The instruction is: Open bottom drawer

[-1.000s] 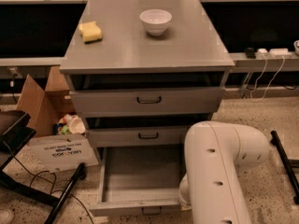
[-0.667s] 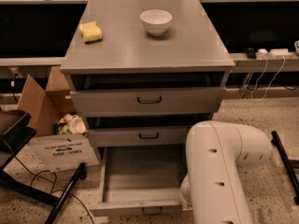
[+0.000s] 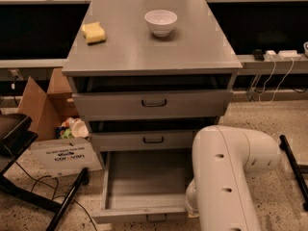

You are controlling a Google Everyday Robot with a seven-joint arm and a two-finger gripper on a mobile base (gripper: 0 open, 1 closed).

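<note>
Bottom drawer (image 3: 144, 184) stands pulled well out, likely done. The claw is hidden behind the arm (image 3: 226, 177), low by the drawer's front for pulling; its grip can't be told.

Your robot's arm (image 3: 226, 177) fills the lower right corner as a smooth white shell, thick and tube-like. It turns through a rounded elbow, and one limb ends in a domed cap (image 3: 270, 150) on the right. Small dark recessed holes (image 3: 220, 155) dot the casing: three down the front face and one nearer the cap. A narrower, rounded white joint (image 3: 191, 201) bulges from the shell's lower left side, partly in shadow. The warm light tints the white casing a cream colour. Your gripper is out of sight, hidden behind or below this arm.
</note>
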